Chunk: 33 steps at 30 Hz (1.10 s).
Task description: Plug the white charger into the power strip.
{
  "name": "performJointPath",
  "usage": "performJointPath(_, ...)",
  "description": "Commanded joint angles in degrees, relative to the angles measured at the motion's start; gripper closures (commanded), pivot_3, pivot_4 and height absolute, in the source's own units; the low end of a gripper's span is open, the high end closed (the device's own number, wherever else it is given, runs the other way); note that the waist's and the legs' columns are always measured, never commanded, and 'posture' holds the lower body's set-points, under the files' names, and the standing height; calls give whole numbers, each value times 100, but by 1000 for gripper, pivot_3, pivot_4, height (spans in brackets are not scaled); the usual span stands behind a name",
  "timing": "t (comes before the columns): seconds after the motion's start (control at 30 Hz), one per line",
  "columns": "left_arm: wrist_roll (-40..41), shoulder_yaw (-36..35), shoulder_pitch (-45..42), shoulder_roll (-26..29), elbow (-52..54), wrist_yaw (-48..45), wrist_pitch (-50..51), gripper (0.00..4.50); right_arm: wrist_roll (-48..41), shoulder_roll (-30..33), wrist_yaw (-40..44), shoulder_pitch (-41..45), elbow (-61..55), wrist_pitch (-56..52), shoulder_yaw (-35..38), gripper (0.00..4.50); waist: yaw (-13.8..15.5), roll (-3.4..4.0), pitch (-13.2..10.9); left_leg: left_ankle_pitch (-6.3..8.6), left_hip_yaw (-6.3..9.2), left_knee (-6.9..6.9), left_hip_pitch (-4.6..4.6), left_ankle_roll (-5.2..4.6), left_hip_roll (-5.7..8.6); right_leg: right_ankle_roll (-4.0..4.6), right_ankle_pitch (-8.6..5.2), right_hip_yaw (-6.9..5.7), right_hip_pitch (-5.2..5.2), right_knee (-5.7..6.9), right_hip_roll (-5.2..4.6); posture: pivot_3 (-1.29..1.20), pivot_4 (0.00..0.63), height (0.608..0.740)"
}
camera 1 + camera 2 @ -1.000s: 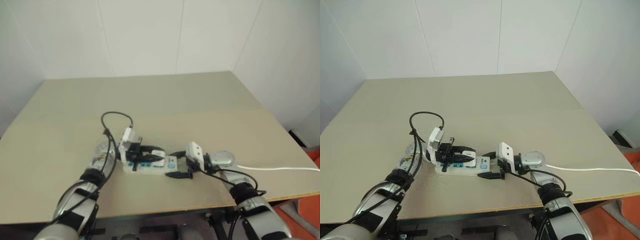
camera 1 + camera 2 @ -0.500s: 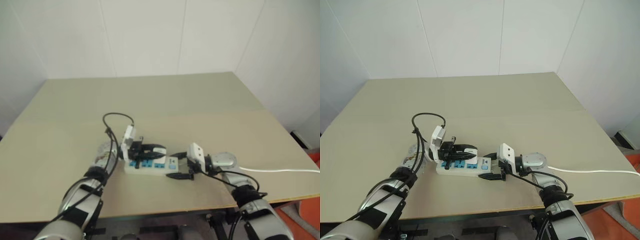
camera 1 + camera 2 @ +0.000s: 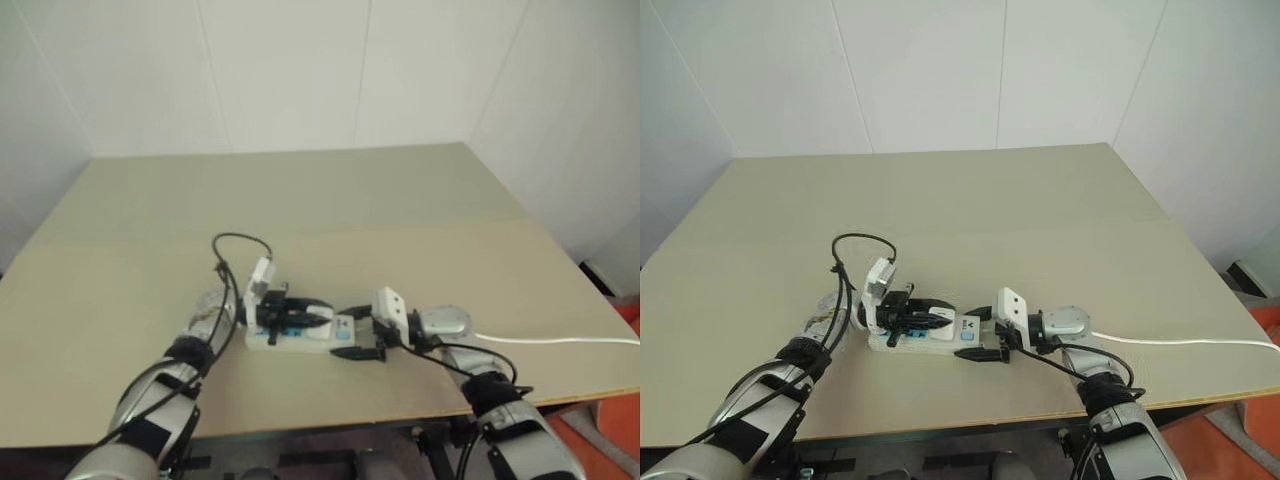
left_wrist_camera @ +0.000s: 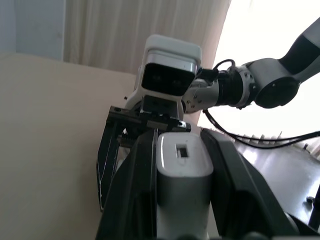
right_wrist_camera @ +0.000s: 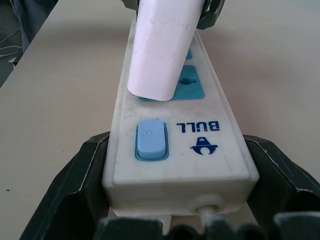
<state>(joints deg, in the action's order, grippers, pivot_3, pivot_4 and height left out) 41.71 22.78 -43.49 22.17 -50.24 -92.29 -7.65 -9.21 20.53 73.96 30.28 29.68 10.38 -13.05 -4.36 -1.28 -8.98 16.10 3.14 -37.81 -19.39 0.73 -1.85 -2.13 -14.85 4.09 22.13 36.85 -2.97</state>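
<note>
Right wrist view: small white boxy plastic charger [image 5: 162,50] leans over the blue socket face next to the switch of the long white plastic power strip [image 5: 172,135]; its lower end sits at that socket, tilted, and whether the pins are in I cannot tell.
Left claw [image 4: 180,165]: black fingers [image 4: 135,185] clamped on the two sides of the charger, gripping it from the left end of the strip.
Right claw [image 5: 172,200]: fingers apart, one on each long side of the strip at its cable end, by the blue switch; whether they press on the casing I cannot tell.
Strip position: lies flat on the beige worktop [image 3: 1040,210] near the front edge, between the two arms, thin white cable [image 3: 1180,342] running off to the right.
Long axis: runs left to right across the worktop, so the two claws face each other along it.
Key relation: charger is above and touching the strip's top face, leaning away from upright; the socket lies straight below the left claw.
Nearer arm: left carries the plug, right braces the strip.
Judged step: seating the plug; it likely needs righting, then a push down.
Risk: pressing while tilted could jam the pins or skid the strip.
</note>
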Motion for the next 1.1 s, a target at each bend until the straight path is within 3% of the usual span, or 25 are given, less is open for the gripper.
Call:
performJointPath(0.03,-195,305,45,26,-104,-21,-161,3486,272,-79,52,-181,74,-134,-353,1077,1,0,0,0,0,0,1,0,0,0,0,0,0,0,0,0,150,740)
performJointPath(0.43,-466,194,96,-147,-542,-21,-1013,3486,248,-32,22,-255,-29,-173,-343,1077,43,0,1,0,1,0,2,0,1,-10,-6,-1,-5,0,-1,0,150,740)
performJointPath(1.1,-1026,-242,686,-222,-722,-21,-1089,3486,273,-63,-28,-222,62,-42,-298,1077,35,40,89,4,1,2,8,-7,1,-24,-15,-1,-15,-6,0,0,150,740)
